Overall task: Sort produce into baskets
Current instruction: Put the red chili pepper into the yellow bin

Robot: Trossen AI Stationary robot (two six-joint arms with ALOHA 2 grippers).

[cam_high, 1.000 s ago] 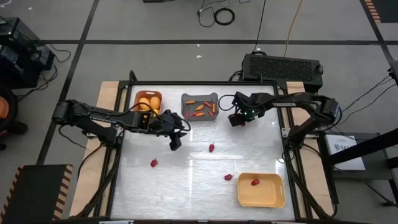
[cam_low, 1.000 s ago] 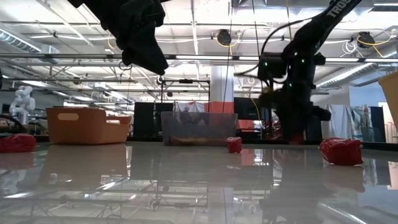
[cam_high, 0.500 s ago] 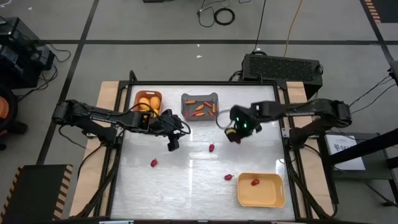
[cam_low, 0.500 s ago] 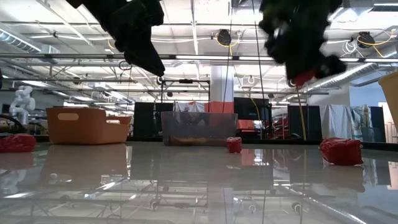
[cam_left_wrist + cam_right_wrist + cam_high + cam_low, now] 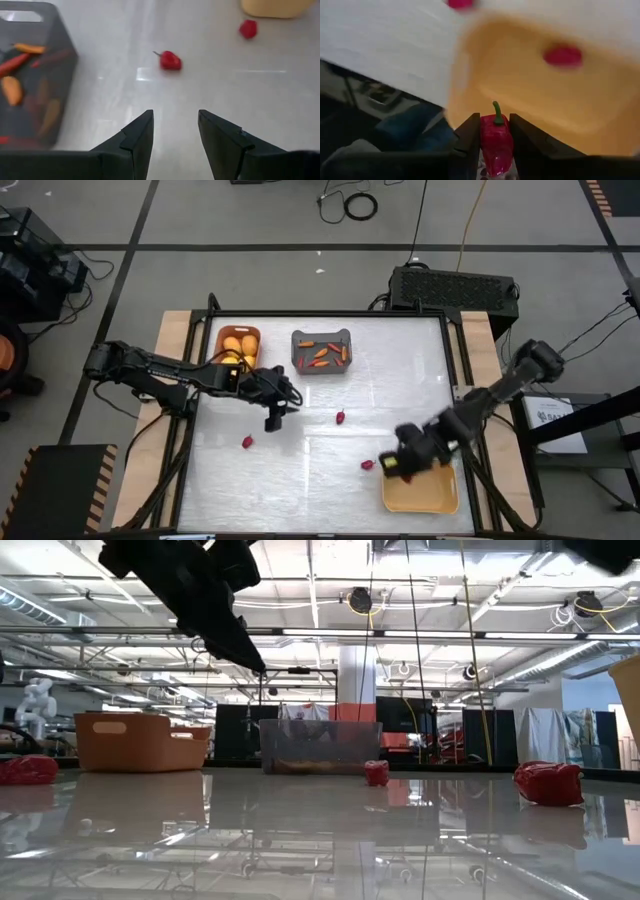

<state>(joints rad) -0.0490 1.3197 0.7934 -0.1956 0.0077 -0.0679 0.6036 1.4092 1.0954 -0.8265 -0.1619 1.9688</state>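
the right gripper (image 5: pixel 495 150), clamped on a red pepper (image 5: pixel 496 142), hung over the pale yellow bin (image 5: pixel 440 498) at the table's near right corner; releasing at the bin's rim could spill it. the left gripper (image 5: pixel 175 130) gaped open mid-table.

Black box (image 5: pixel 455 288) behind table (image 5: pixel 300 470); cable coil (image 5: pixel 360 206) on floor.

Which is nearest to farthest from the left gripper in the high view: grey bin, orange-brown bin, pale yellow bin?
From the left gripper:
1. Orange-brown bin, at the table's far left.
2. Grey bin, far centre; its gap looks about the same, too close to call.
3. Pale yellow bin, near right corner, clearly farthest.
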